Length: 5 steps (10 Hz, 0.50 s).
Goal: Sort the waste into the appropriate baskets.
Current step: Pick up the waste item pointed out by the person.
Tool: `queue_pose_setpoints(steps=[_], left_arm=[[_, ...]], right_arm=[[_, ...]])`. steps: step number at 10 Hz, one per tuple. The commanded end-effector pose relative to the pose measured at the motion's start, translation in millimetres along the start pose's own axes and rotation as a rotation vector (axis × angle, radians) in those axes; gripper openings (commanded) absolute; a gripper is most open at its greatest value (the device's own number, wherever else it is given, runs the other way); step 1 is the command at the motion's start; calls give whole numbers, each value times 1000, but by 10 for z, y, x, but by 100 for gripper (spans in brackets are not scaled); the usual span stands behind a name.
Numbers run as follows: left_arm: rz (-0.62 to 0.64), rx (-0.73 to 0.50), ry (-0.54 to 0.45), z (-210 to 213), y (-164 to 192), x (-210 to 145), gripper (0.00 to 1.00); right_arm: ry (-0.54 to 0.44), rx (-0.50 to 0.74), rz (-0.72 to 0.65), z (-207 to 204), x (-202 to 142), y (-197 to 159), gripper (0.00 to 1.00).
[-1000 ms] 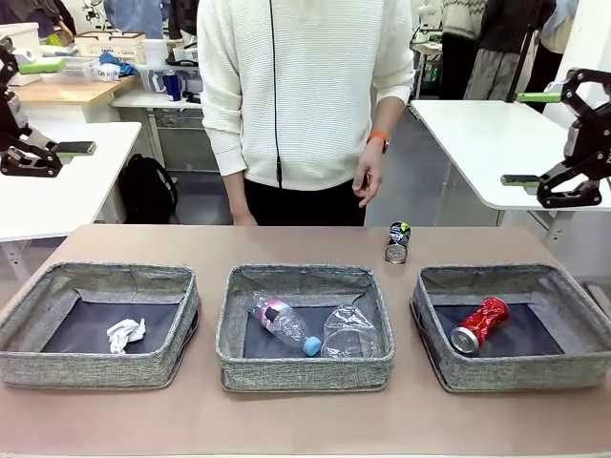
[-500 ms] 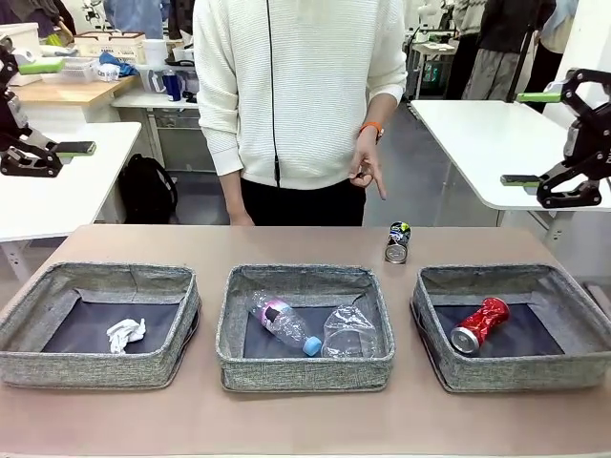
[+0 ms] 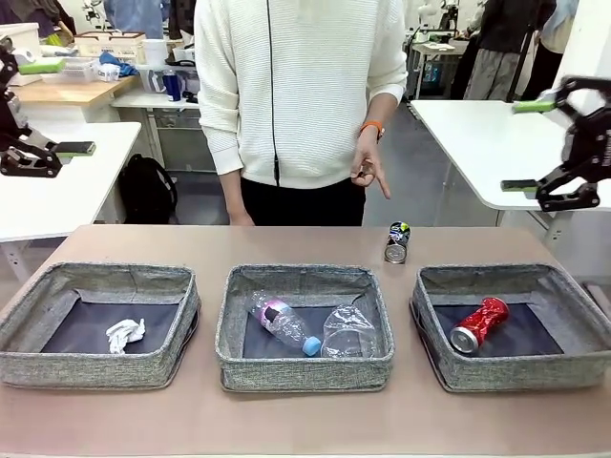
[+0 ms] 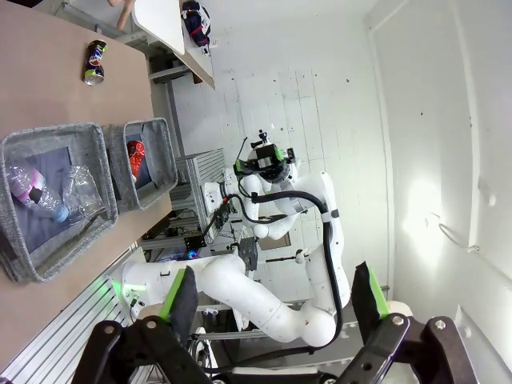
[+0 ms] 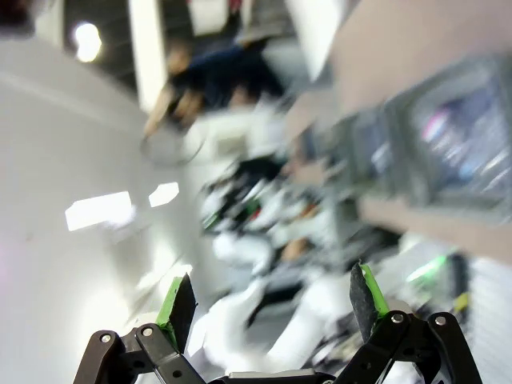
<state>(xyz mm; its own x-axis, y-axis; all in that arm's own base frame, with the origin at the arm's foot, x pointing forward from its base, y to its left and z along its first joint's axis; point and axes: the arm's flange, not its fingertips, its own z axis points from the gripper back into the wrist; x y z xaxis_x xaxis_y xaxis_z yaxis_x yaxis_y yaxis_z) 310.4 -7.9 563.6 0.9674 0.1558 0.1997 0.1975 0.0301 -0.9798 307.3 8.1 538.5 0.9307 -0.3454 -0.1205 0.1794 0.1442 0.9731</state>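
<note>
Behind the baskets point(image 3: 304, 329) | dark can point(image 3: 397, 242) lies lengthwise (mouth nearward) | both fingers spread.

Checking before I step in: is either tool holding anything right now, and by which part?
Nothing. The left tool and right tool are both open and raised above the table.

Left gripper point(image 3: 43, 105) is raised at the left edge of the front view, jaws wide apart, gripping nothing; its green pads point(image 4: 178, 294) stand well separated in the left wrist view. Right gripper point(image 3: 528, 143) is raised at the right edge, jaws likewise spread and unloaded. The person's hand point(image 3: 367, 169) hangs at the waist, 1 finger pointing downward.
</note>
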Motion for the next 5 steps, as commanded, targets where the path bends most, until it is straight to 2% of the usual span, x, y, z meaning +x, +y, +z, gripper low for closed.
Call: queue_pose_setpoints(steps=[1,2,3,5], left_arm=[[-10,-25,3,26,-21,12,100],[-10,-25,3,26,-21,12,100],[-10,-25,3,26,-21,12,100],[-10,-25,3,26,-21,12,100]], right_arm=[[-453,-633,366,-421,-226,160,100],[-647,-880,511,-596,-236,209,100],[-736,-1065,636,-720,-226,213,100],[-764,-1200,709,-760,-213,199,100]])
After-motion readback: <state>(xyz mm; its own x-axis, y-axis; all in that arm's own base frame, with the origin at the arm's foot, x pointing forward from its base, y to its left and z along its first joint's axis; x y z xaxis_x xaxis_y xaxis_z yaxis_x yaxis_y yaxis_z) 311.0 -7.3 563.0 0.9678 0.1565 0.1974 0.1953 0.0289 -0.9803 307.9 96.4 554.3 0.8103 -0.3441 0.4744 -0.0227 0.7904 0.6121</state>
